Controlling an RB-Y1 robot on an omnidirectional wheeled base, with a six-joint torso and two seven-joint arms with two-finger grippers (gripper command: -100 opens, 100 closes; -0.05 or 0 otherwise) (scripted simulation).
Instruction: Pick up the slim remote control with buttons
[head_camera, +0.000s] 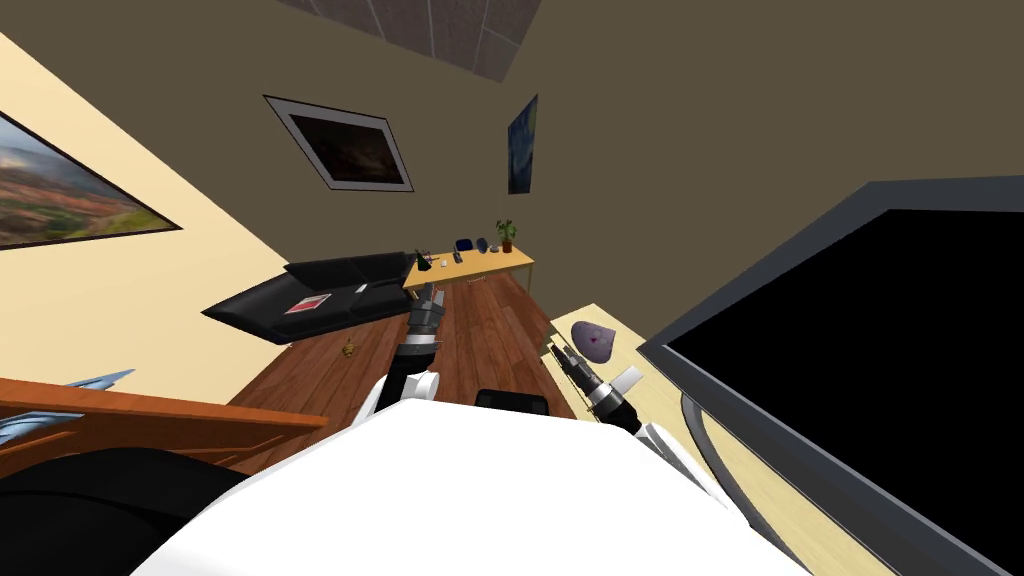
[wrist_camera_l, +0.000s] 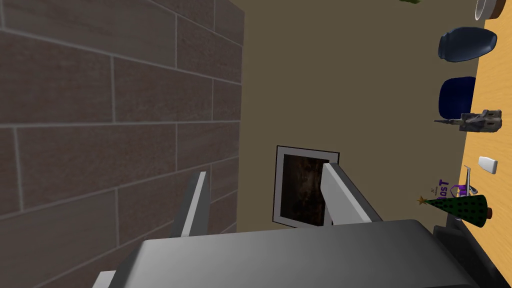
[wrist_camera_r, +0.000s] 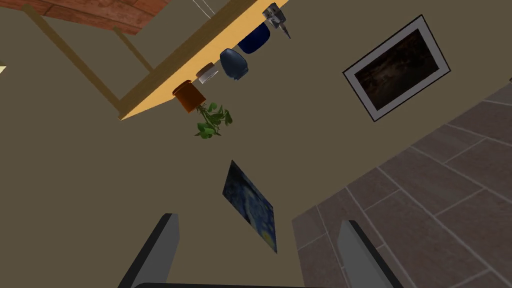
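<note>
Against the far wall stands a long light-wood table (head_camera: 520, 257) carrying a potted plant (head_camera: 506, 234), a dark blue vase (wrist_camera_l: 467, 44), a green cone (wrist_camera_l: 457, 207) and a small white block (wrist_camera_l: 488, 164). We cannot tell whether that block is the remote. Both our arms are raised well short of that table. Our left gripper (wrist_camera_l: 265, 170) has its fingers spread wide and empty, and our right gripper (wrist_camera_r: 260, 220) is equally wide and empty.
</note>
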